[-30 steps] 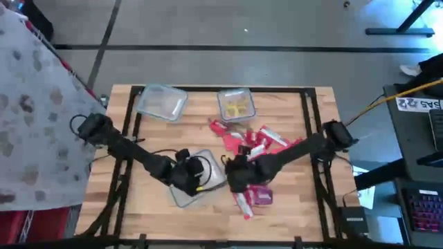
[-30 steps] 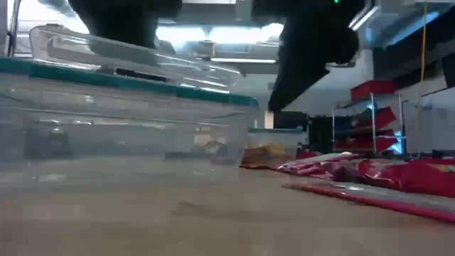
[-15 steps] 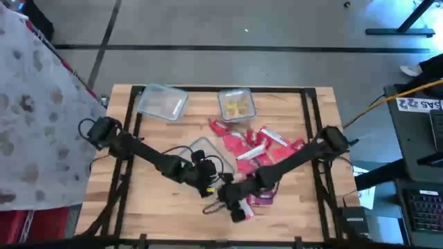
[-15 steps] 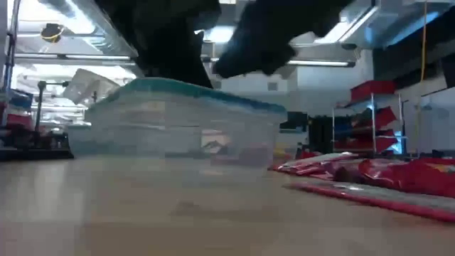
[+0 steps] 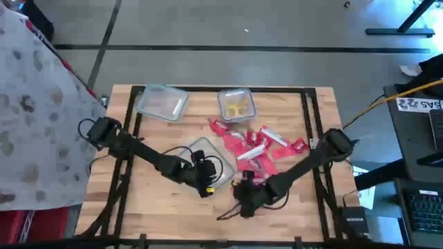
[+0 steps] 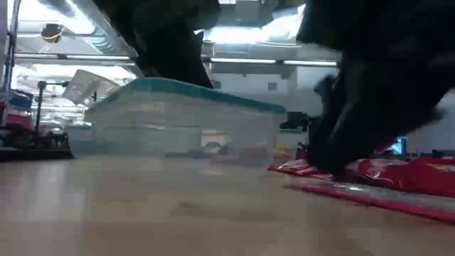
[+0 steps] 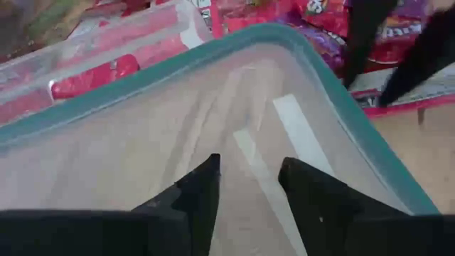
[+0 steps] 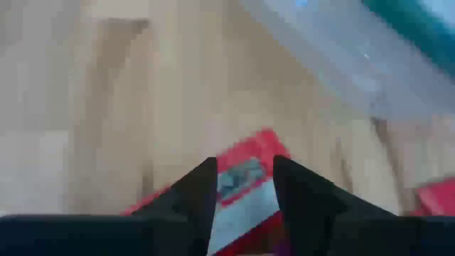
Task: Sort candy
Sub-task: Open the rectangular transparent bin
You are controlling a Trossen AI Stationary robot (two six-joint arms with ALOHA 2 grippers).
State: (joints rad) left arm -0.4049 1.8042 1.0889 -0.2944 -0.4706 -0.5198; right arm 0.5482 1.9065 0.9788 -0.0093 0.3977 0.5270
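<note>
High view: candy point(image 5: 252, 146) lay heaped just right of the tub point(image 5: 201, 160). Left claw point(image 7: 249, 186) hung over the tub, narrowly parted, empty. Right claw point(image 8: 242, 186), beside the tub, straddled a red packet point(image 8: 238, 178), narrowly parted

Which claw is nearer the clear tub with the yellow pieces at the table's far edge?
Left, narrowly. The right claw sits near the front edge, almost straight in front of the clear tub of yellow pieces; the left claw is off to its left, over another tub.

Clear smooth plastic tub point(image 7: 142, 135) with teal rim, glossy red candy point(image 5: 252, 149) wrappers, seemingly matt wooden table point(image 5: 145, 200)
</note>
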